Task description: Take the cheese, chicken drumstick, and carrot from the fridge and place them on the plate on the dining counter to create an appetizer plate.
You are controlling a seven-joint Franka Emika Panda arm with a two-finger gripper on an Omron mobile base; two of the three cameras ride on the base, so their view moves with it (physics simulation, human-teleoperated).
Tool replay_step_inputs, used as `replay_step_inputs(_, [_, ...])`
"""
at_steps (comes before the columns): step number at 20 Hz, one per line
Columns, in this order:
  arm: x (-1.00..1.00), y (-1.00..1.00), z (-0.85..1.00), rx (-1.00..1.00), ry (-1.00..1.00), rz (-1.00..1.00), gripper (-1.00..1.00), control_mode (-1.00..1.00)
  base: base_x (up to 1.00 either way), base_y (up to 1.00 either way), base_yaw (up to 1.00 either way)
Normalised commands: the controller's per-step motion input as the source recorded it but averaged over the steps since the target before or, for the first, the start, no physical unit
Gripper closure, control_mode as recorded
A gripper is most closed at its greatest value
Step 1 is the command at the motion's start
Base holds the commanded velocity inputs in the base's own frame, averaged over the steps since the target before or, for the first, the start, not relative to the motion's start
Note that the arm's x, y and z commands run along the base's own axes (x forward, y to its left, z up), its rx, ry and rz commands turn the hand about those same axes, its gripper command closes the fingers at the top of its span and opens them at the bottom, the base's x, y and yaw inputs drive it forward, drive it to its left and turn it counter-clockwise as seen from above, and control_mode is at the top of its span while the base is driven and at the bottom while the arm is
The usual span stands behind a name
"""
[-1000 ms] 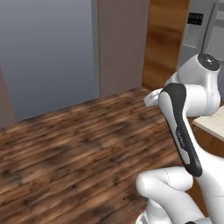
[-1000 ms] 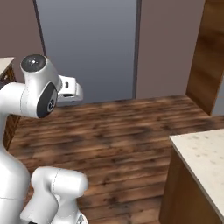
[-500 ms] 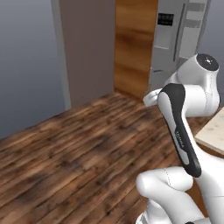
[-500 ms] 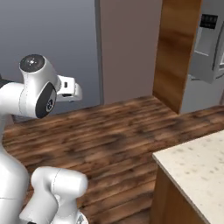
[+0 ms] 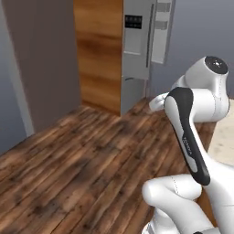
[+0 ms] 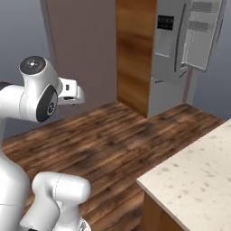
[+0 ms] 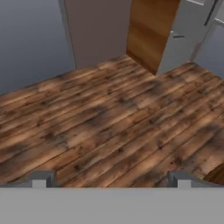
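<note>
Fingers (image 7: 112,178) stand wide open and hold nothing, above the bare wood floor (image 7: 109,113). At about four o'clock in the right base view lies a corner of the speckled bench (image 6: 194,180). Far off at one o'clock the fridge (image 6: 173,54) has now come into sight as the base turns, its door ajar; I judge the food is not reached yet.

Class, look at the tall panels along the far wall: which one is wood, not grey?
The wood panel, between the brown-grey wall on its left and the grey fridge on its right.
</note>
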Motion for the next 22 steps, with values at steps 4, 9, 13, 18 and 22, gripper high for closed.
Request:
replay_step_inputs(4, [0.00,0.00,0.00,0.00,0.00,0.00,-1.00,1.00,0.84,0.04,-0.47])
replay_step_inputs(9, [0.00,0.00,0.00,0.00,0.00,0.00,-1.00,1.00,0.79,0.21,-0.54])
replay_step_inputs(13, [0.00,0.00,0.00,0.00,0.00,0.00,-1.00,1.00,0.66,0.54,-0.63])
replay_step_inputs(18, [0.00,0.00,0.00,0.00,0.00,0.00,-1.00,1.00,0.59,0.74,-0.67])
replay_step_inputs(22, [0.00,0.00,0.00,0.00,0.00,0.00,-1.00,1.00,0.54,0.65,-0.64])
